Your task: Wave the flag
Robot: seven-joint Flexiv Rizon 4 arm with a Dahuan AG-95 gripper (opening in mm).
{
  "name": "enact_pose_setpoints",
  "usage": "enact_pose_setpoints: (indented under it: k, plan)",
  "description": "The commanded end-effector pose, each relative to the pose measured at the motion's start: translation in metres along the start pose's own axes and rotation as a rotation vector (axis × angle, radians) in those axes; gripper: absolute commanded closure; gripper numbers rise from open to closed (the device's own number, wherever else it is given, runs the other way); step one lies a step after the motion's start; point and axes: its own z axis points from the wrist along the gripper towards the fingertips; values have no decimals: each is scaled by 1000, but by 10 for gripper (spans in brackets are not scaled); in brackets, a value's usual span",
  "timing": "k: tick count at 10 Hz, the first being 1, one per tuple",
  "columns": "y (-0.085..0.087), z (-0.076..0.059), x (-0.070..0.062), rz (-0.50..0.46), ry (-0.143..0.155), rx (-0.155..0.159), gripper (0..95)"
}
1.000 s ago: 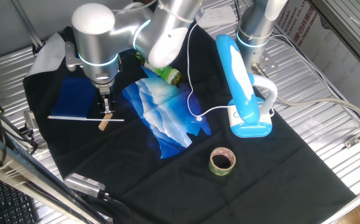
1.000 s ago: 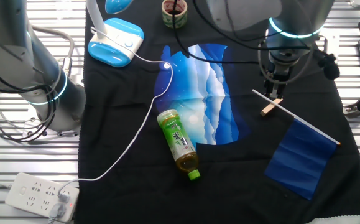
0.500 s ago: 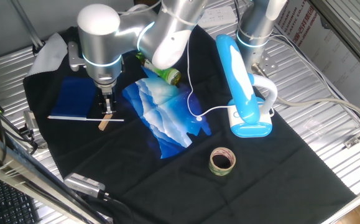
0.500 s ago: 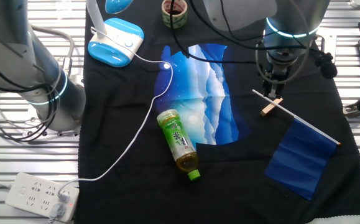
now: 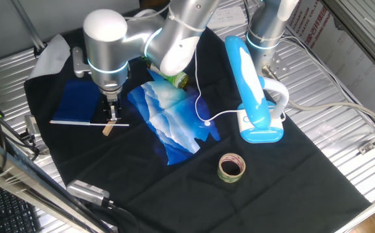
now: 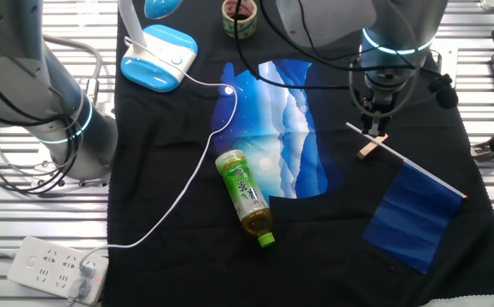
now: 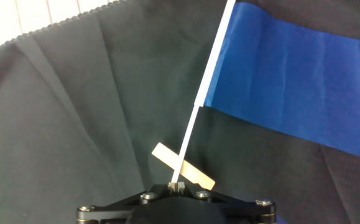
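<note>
Black cloth covers the bench (image 5: 291, 162), where the hand (image 7: 177, 185) pinches the flag (image 7: 279, 74) by its thin stick's end over a wooden block (image 7: 183, 167); so slight a grip risks slipping when waved.

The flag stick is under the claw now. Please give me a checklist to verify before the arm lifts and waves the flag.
1. Claw is over the thin white stick of the small dark blue cloth flag: ok.
2. Claw closed firmly on the stick: cannot tell; the fingertips are hardly visible in the hand view.
3. Stick lies across the small tan wooden block, raised for gripping: ok.
4. Flag cloth lies flat, nothing on it: ok.
5. Space for waving: not ok for certain; the green tea bottle and the blue-and-white patterned cloth lie near.
6. White cable apart from the flag: ok.
</note>
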Motion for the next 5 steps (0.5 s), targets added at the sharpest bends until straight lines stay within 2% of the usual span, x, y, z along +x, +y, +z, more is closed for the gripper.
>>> enact_pose_setpoints:
  k: [1,2,3,5]
  plan:
    - [0,-2,0,-1,3,-4,950]
    - [0,-2,0,-1,1,-5,950]
    - [0,-2,0,0,3,-8,760]
    - [0,-2,0,0,3,-8,760]
